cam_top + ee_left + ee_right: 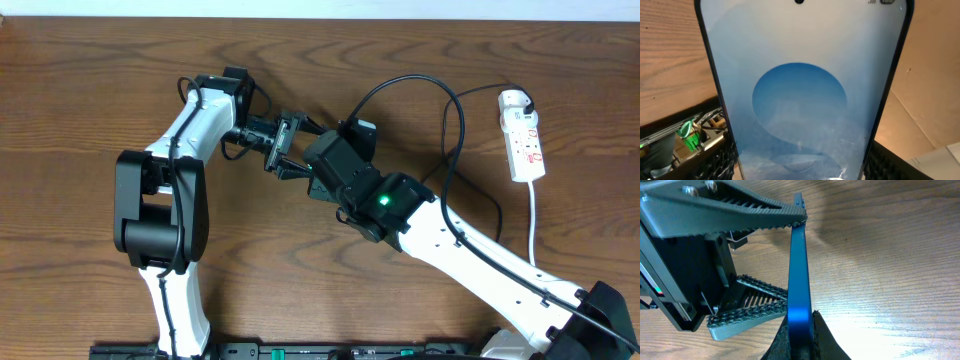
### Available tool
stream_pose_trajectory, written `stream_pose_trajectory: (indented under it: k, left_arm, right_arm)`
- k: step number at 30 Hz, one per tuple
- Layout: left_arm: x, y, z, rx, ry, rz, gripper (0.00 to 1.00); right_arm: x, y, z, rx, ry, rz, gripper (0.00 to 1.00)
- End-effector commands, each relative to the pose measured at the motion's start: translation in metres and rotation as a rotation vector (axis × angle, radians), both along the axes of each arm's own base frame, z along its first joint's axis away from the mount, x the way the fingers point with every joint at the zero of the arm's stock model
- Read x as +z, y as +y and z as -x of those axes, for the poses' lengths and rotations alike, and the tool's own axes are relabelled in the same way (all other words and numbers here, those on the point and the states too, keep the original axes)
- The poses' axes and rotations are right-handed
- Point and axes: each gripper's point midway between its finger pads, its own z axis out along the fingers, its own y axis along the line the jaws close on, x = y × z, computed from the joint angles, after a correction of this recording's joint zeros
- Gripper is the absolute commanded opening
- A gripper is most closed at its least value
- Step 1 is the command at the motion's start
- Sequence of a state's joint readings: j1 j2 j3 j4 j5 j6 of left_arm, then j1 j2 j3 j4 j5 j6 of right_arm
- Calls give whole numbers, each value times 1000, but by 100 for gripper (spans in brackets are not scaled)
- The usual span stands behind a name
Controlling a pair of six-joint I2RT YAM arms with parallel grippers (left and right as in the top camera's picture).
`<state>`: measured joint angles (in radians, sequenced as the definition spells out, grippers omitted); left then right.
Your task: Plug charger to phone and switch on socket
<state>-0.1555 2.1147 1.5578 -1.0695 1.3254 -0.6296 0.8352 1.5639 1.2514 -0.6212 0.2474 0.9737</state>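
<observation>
Fingers (760,215) of the left gripper (292,148), toothed and black, span the phone (800,100) across its width. One touches its upper edge and the other meets its lower edge, so the phone is held. Left wrist view: the blue screen fills the frame, with a dark pad at each lower corner. The right gripper (801,320) is closed, its two black tips pressed to either face of the phone's thin blue edge. Whether a connector sits between them, cannot tell. The phone is at mid-table between the two grippers and mostly hidden from overhead. The table (80,100) is dark brown wood with strong grain, and a pale wall (300,8) runs along its far edge. The socket (522,135) lies at the far right, well apart from the phone, with its white cord trailing toward the near edge. The charger (462,125) loops as a black cable from the socket's top end across to the right gripper. The left arm rises at the near left, elbow folded, with its forearm reaching right. The right arm stretches diagonally from the near right corner, a green light lit on its wrist.
</observation>
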Motion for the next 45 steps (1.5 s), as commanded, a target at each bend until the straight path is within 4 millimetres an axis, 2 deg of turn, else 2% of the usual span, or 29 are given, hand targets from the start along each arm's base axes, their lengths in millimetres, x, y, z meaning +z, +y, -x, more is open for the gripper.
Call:
stream_pose_trajectory:
  k: [1, 3, 5, 12, 20, 24, 27, 29, 31, 35, 36, 38, 40, 45]
  left_arm:
    - [21, -4, 2, 1, -32, 57, 85]
    - [17, -2, 2, -3, -35, 30, 94]
    - [15, -2, 2, -4, -38, 19, 99]
    - [14, 2, -8, 10, -101, 29, 98]
    - [24, 33, -34, 91, -206, 78, 98]
    - [36, 52, -41, 129, -275, 79, 98]
    - [56, 65, -42, 151, -361, 78, 98]
    - [74, 73, -41, 159, -443, 78, 98]
    - [94, 79, -38, 162, -539, 77, 98]
    - [137, 86, -22, 155, -726, 65, 98]
    - [150, 87, -13, 145, -787, 37, 98]
    - [158, 93, 3, 133, -847, -97, 98]
    - [155, 104, 16, 127, -862, -258, 98]
    - [140, 152, 59, 114, -812, -696, 98]
  right_arm:
    - [13, -6, -7, -36, -20, -19, 1]
    - [18, -16, -9, -55, -20, -19, 1]
    - [24, -25, -9, -71, -21, -24, 1]
    - [53, -66, -6, -131, -10, -77, 1]
    - [81, -123, 10, -175, -19, -76, 1]
    - [93, -148, 19, -206, -55, -81, 1]
    - [97, -160, 26, -229, -85, -107, 1]
    - [95, -160, 29, -219, -105, -142, 1]
    - [90, -151, 30, -185, -135, -203, 1]
    - [75, -122, 25, -86, -190, -363, 1]
    - [68, -110, 23, -52, -201, -441, 1]
    - [58, -92, 19, -6, -216, -585, 1]
    - [52, -84, 16, 15, -233, -684, 1]
    - [30, -87, 4, -24, -244, -800, 1]
